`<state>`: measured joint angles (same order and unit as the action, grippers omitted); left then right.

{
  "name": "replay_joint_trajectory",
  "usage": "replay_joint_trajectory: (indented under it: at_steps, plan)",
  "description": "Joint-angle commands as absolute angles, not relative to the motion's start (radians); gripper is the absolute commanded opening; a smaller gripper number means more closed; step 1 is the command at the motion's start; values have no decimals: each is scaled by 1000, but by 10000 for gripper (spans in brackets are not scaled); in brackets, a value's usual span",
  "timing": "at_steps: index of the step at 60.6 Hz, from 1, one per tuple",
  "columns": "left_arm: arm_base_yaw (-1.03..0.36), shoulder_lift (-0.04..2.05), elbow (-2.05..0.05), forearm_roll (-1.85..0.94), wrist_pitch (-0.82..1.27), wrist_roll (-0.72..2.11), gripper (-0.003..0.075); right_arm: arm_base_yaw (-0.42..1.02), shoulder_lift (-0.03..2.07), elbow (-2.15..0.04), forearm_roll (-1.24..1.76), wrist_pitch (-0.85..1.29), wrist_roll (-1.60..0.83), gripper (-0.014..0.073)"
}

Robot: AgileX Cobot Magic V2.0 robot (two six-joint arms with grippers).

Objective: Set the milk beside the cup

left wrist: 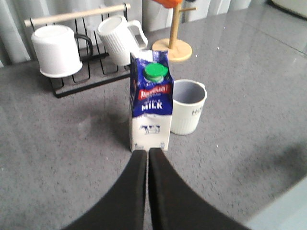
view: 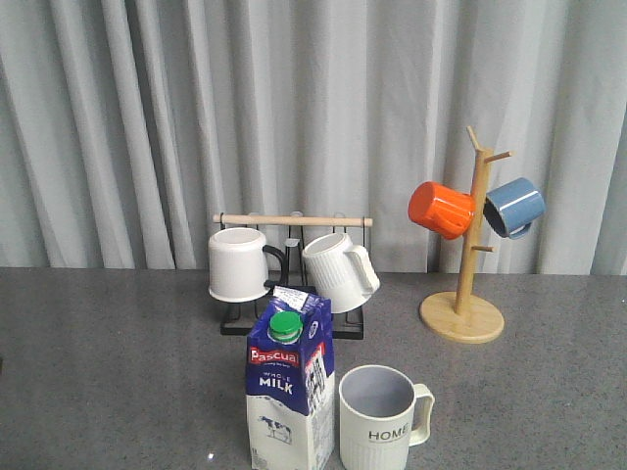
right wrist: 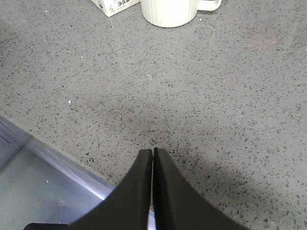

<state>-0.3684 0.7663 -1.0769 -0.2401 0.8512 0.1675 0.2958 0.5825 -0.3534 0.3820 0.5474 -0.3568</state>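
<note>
Milk stands upright at bottom centre of the front view, long axis vertical, green cap on the sloped top, label side with "Pascual" and "MILK" facing the camera. Cup stands upright just beside it at lower right of centre, "HOME" toward the camera, handle pointing to the right of the frame. Carton and cup look touching or nearly so; cannot tell which. Both sit on the grey table.

Behind, at frame centre, a black rack with a wooden bar holds a plain white mug and a tilted ribbed white mug. At right, a wooden mug tree carries an orange mug and a blue mug.

Neither arm shows in the front view. In the left wrist view the left gripper has its fingers pressed together, nothing between them, tips just short of the milk's base, cup to the carton's side. In the right wrist view the right gripper is also pressed together and empty, above bare table, well apart from the cup at the top edge.
</note>
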Motion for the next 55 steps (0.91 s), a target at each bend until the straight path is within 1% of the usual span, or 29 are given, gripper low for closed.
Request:
replay_joint_trajectory:
  at_steps: [1, 12, 19, 27, 34, 35, 39, 43, 48, 55]
  plan:
    - [-371, 715, -1082, -250, 821, 159, -7, 292, 586, -382, 395, 486, -360, -5]
    - [-371, 681, -1075, -173, 845, 168, -7, 292, 586, -382, 395, 488, -360, -5]
    - [-371, 683, -1005, -67, 746, 165, -7, 292, 586, -382, 395, 491, -360, -5]
    - [-368, 667, -825, 59, 456, 120, -7, 292, 586, -382, 396, 491, -360, -5]
    - [-368, 616, -614, 138, 107, 60, -7, 292, 586, -382, 396, 491, -360, -5]
    - [-368, 606, -601, 141, 87, 55, -7, 292, 586, -382, 396, 491, -360, -5]
    - [-368, 552, -461, 139, -105, 30, -7, 292, 586, -382, 396, 491, -360, -5]
    - [-367, 490, -340, 117, -233, 0, -7, 292, 586, -382, 396, 491, -360, -5]
    - [-346, 400, -208, 28, -297, 0, -7, 292, 586, -382, 396, 491, -360, -5]
    - [-291, 274, -45, -168, -305, 0, -7, 292, 586, -382, 396, 491, -360, -5]
